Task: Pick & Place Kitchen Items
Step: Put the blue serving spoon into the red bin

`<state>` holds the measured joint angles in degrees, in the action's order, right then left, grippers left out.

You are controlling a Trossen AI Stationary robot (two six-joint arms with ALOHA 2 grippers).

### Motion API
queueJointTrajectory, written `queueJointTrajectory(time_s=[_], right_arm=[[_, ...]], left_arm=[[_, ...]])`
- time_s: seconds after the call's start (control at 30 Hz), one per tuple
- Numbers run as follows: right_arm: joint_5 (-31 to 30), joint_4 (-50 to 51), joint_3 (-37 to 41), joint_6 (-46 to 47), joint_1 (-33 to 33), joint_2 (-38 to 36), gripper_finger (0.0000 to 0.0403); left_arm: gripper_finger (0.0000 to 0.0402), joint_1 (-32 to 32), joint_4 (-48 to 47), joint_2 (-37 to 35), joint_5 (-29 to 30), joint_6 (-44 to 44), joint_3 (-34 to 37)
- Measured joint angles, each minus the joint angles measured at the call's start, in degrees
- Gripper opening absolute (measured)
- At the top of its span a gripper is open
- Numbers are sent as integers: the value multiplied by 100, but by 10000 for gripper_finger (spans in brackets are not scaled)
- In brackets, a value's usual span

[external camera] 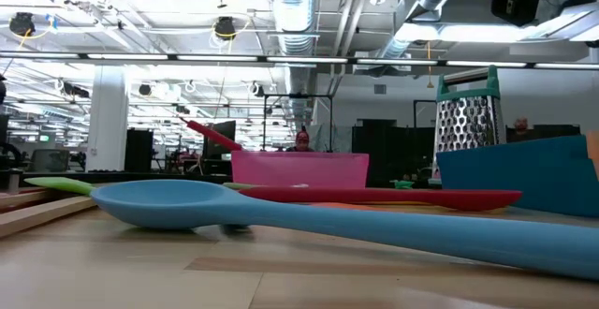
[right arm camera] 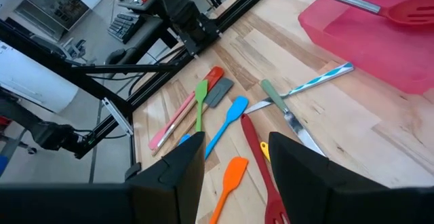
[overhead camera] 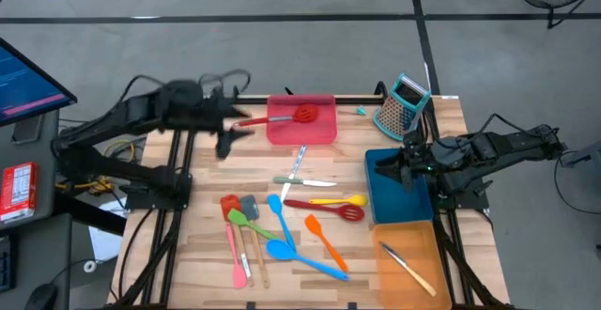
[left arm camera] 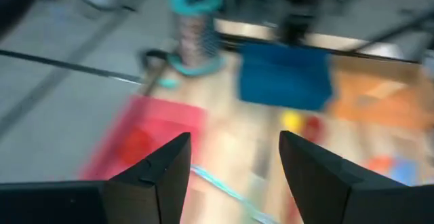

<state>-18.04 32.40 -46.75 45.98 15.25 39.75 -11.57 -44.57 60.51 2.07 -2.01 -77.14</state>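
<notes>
Left pincer point(overhead camera: 228, 137) hangs spread and empty just beside the red rectangular plastic tray point(overhead camera: 324, 133), where the red slotted turner point(overhead camera: 282, 116) lies, handle over the rim. That placement looks finished, so you'd next reach toward the remaining utensils point(overhead camera: 282, 230) below the tray.

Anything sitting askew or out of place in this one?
Yes: the red slotted turner is only half in the red tray. Its head lies inside, but the handle sticks out over the tray's rim towards the left gripper, whose jaws are open.
</notes>
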Motion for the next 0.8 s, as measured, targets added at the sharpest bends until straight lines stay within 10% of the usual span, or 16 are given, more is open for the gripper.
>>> queueJointTrajectory(time_s=[0.33, 0.8], right_arm=[[2, 29, 1, 13, 0, -2, 161], [466, 89, 3, -96, 11, 0, 161]], left_arm=[[205, 2389, -1332, 653, 374, -1606, 11], [204, 3020, -703, 2203, 63, -1724, 11]])
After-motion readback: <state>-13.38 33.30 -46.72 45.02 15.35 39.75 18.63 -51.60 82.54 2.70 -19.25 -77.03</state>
